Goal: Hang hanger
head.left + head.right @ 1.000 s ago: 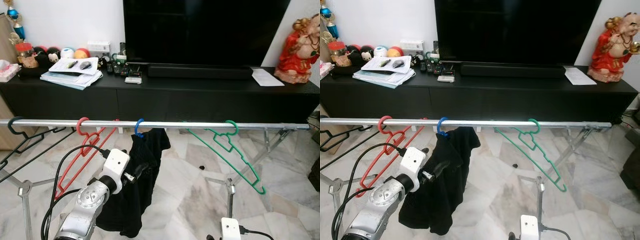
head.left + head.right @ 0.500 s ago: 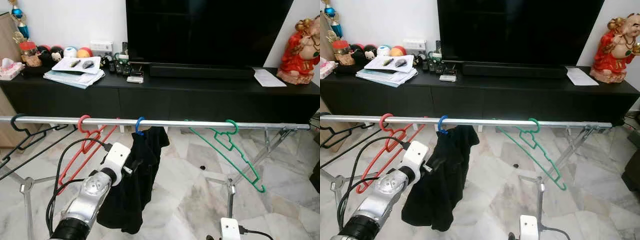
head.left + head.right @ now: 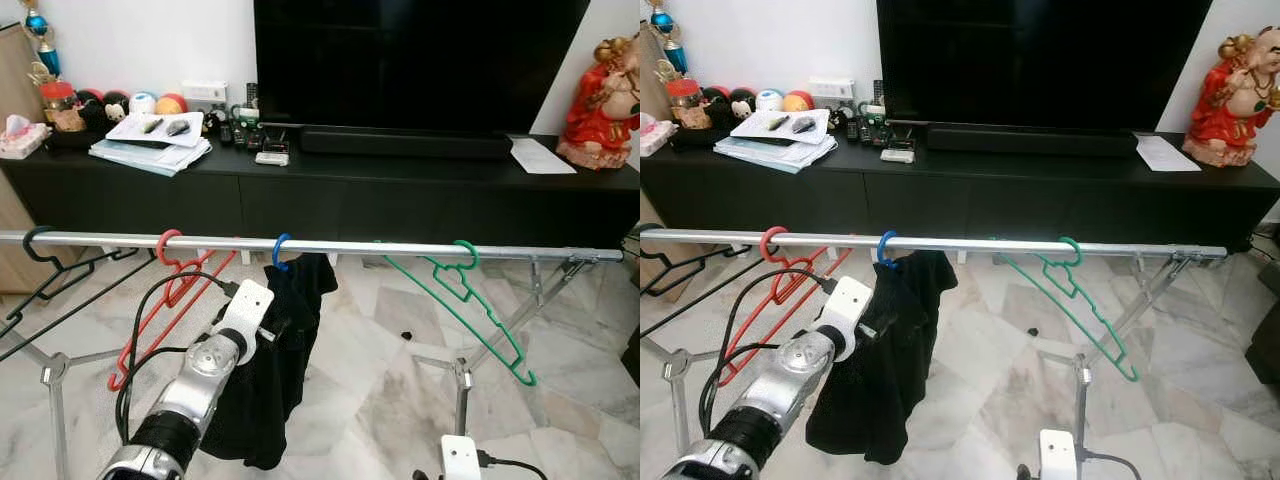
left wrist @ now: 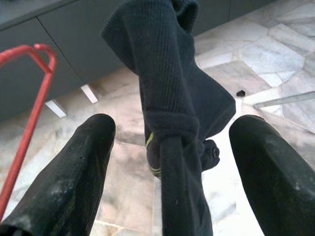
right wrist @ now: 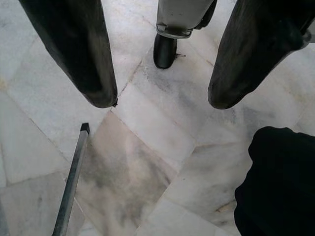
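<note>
A silver rail (image 3: 380, 248) crosses the view and carries a black hanger (image 3: 40, 262), a red hanger (image 3: 170, 285), a blue hanger (image 3: 280, 250) and a green hanger (image 3: 470, 300). A black garment (image 3: 275, 370) hangs from the blue hanger. My left gripper (image 4: 172, 125) is raised just below the rail and is open. A hanging fold of the garment (image 4: 167, 98) lies between its fingers (image 4: 74, 167), which stand clear of it. My right gripper (image 5: 160, 101) hangs low and open over the marble floor.
A black TV cabinet (image 3: 400, 195) with a TV, papers (image 3: 150, 145) and a red statue (image 3: 600, 95) stands behind the rail. The rack's legs (image 3: 460, 390) stand on the floor. A caster wheel (image 5: 165, 49), a metal bar (image 5: 71, 182) and dark cloth (image 5: 280, 182) lie below my right gripper.
My left arm has stretched forward and down, bringing its gripper closer to the black garment under the blue hook. The camera has shifted slightly. The hangers have stayed in place.
</note>
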Motion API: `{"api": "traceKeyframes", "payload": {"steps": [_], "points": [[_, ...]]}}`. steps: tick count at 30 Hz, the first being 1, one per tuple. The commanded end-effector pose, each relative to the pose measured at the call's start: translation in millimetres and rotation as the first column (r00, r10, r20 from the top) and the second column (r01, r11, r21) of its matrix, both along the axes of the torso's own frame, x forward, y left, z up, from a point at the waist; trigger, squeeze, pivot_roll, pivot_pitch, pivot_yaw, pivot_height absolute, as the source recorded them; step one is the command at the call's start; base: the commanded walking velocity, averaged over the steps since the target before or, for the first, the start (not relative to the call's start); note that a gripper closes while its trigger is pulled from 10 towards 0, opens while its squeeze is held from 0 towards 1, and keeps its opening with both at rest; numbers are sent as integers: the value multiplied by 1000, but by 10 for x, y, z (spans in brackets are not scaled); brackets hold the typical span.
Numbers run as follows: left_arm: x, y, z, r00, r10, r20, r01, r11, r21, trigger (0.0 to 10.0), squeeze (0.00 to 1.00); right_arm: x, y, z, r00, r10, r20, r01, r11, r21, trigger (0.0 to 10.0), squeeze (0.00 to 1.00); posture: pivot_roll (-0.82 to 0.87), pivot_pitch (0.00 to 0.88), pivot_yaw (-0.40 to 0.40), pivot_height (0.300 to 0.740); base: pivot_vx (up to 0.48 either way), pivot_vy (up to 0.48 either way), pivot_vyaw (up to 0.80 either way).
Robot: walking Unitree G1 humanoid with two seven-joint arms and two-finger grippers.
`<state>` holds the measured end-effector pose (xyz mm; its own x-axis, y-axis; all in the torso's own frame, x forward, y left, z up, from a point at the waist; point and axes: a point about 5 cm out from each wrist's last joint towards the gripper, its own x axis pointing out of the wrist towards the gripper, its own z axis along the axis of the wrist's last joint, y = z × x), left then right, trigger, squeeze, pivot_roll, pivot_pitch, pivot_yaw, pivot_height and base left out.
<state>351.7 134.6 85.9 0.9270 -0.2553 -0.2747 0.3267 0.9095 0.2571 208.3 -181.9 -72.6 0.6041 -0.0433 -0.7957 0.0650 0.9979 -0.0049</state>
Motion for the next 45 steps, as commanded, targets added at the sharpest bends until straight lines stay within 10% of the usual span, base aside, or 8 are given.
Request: {"api": "traceKeyframes", "payload": {"steps": [1, 17, 21, 37, 38, 39, 41, 45], "points": [[64, -58, 36, 1000, -5, -12, 5, 1000, 3, 10000, 0, -12, -20, -4, 1000, -2, -1, 2, 1000, -1, 10000, 0, 73, 28, -58, 740, 0, 0, 0], [171, -205, 73, 998, 38, -44, -39, 999, -16, 9922, 0, -4, -24, 0, 1000, -3, -2, 3, 1000, 0, 10000, 0, 70, 41, -56, 740, 0, 0, 0], [181, -216, 62, 996, 63, -68, -69, 995, -79, 0, 0, -2, -28, 2, 1000, 0, -3, 0, 1000, -1, 10000, 0, 71, 41, -59, 740, 0, 0, 0], [159, -310, -17, 990, 27, -137, -41, 995, -96, 588, 0, 0, -36, 4, 1000, 5, -4, -5, 1000, -2, 10000, 0, 66, 42, -60, 740, 0, 0, 0], [154, -312, -27, 989, 25, -143, -38, 995, -92, 1216, 0, 0, -36, 4, 1000, 5, -4, -5, 1000, -2, 10000, 0, 66, 42, -60, 740, 0, 0, 0], [151, -312, -34, 989, 25, -147, -38, 995, -88, 7725, 0, -1, -36, 3, 1000, 5, -4, -5, 1000, -2, 10000, 0, 66, 43, -60, 740, 0, 0, 0], [145, -312, -46, 988, 25, -153, -38, 996, -85, 10000, 0, -2, -36, 2, 1000, 5, -4, -5, 1000, -3, 10000, 0, 66, 44, -60, 740, 0, 0, 0], [134, -309, -76, 984, 39, -172, -52, 996, -73, 10000, 0, -5, -37, 1, 1000, 6, -6, -6, 1000, -3, 10000, 0, 66, 45, -60, 740, 0, 0, 0]]}}
